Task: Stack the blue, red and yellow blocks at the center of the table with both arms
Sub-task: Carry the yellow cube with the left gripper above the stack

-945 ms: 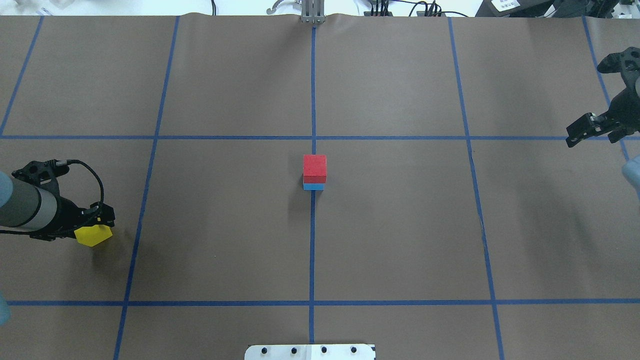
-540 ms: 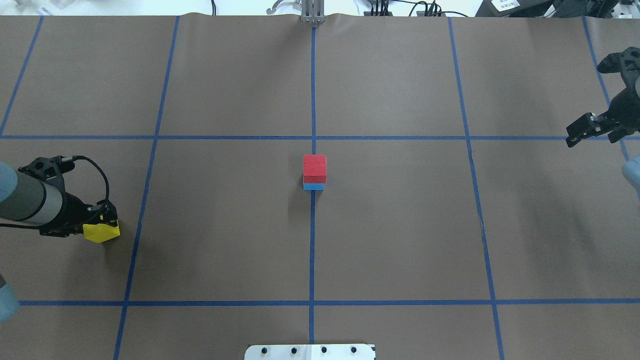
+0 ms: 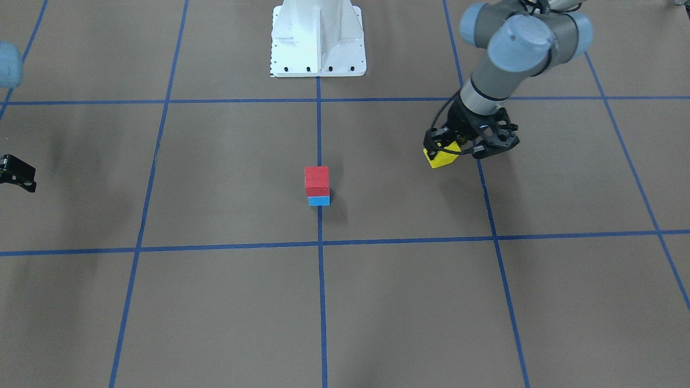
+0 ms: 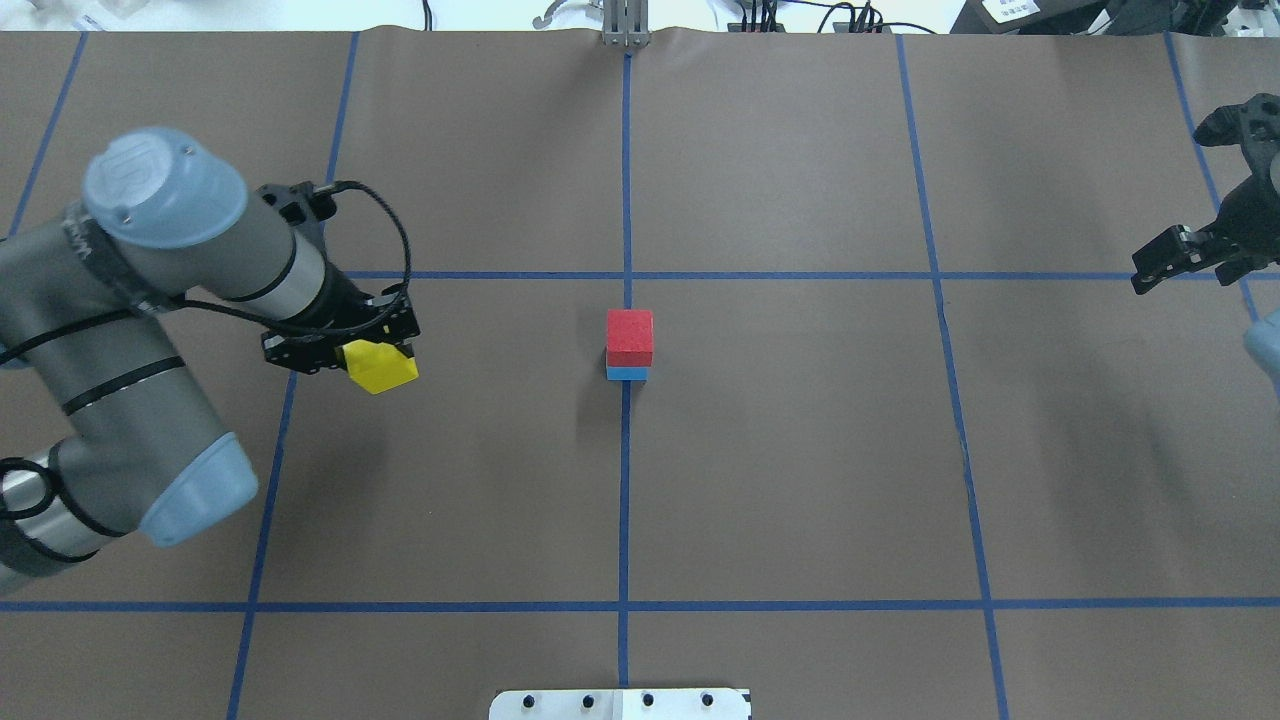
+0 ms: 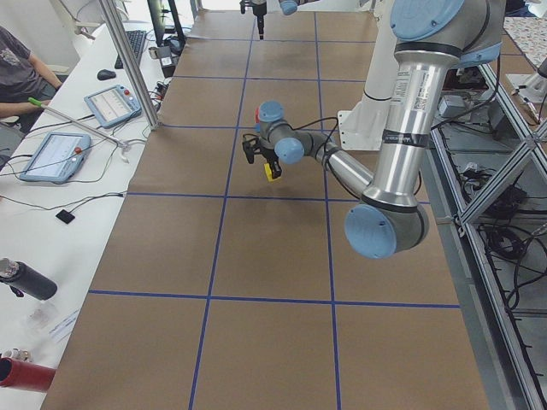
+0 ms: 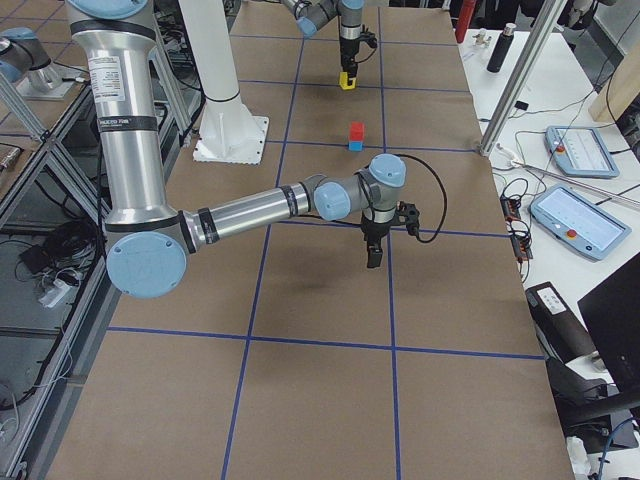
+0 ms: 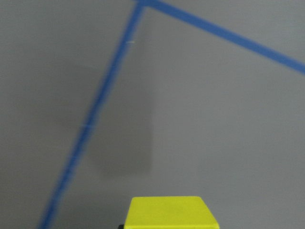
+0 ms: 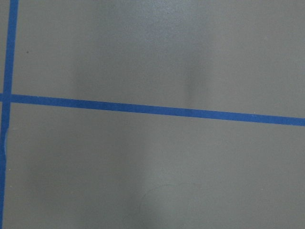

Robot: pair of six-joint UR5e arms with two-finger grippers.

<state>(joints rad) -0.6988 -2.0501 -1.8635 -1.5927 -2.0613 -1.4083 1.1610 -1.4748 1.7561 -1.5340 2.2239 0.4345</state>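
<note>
A red block [image 4: 629,335] sits on a blue block [image 4: 627,373] at the table's centre; both also show in the front view, red [image 3: 316,180] over blue [image 3: 318,200]. My left gripper [image 4: 385,350] is shut on a yellow block [image 4: 380,367] and holds it above the table, left of the stack. The yellow block shows in the front view [image 3: 442,156] and at the bottom of the left wrist view [image 7: 169,213]. My right gripper [image 4: 1160,262] hangs empty at the table's far right edge and looks open; the right wrist view shows only paper and tape.
The table [image 4: 800,450] is covered in brown paper with a blue tape grid. The robot's white base [image 3: 318,37] stands at the near middle edge. Tablets and cables lie on a side bench [image 6: 570,180] beyond the far edge.
My left arm has swung from the table's left edge toward the centre, carrying the yellow block forward and to the right. The right arm and the stack have not moved.
</note>
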